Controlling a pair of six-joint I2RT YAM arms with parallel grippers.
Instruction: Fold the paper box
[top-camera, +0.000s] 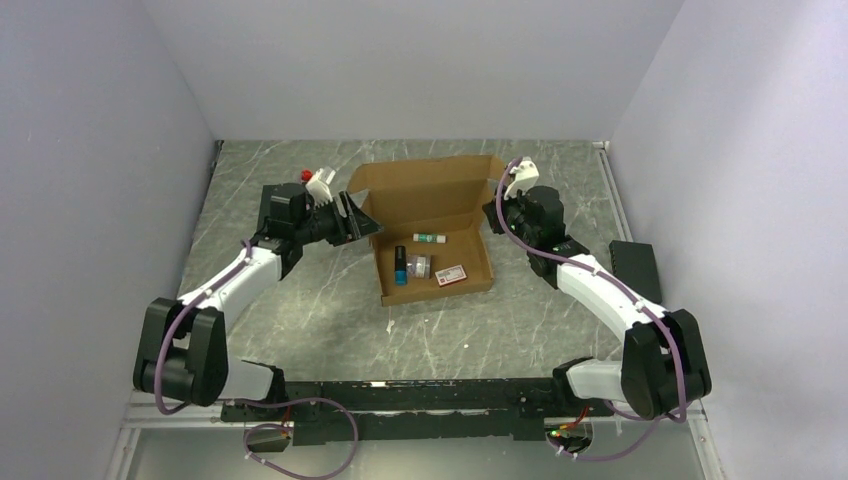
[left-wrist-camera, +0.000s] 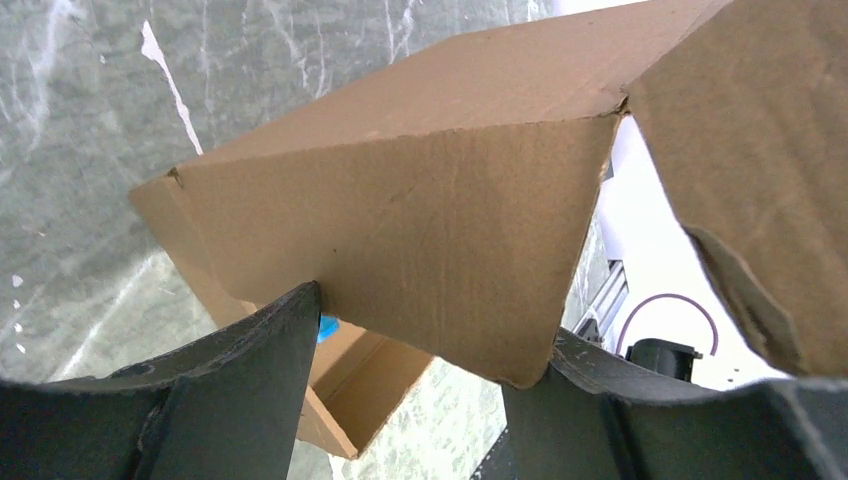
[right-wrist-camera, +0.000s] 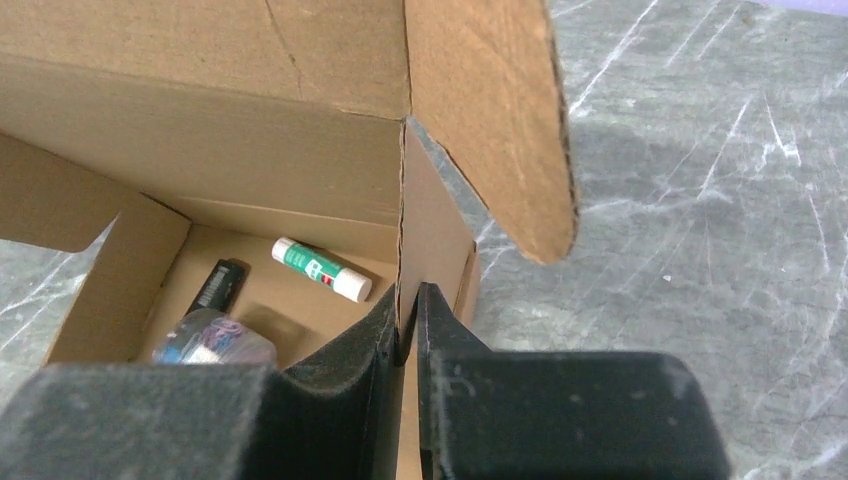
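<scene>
One side wall of the paper box (top-camera: 470, 255), the right, is pinched in the closed right end effector (right-wrist-camera: 408, 300). The left end effector (left-wrist-camera: 430, 335) stands spread, the left flap between its jaws. Box sits mid-tabletop (top-camera: 300, 300), lid raised at rear.

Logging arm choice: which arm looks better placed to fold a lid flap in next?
Probably the left: the left gripper, open, straddles a lid flap of the box, while the right gripper is shut on the side wall, steadying it.
</scene>
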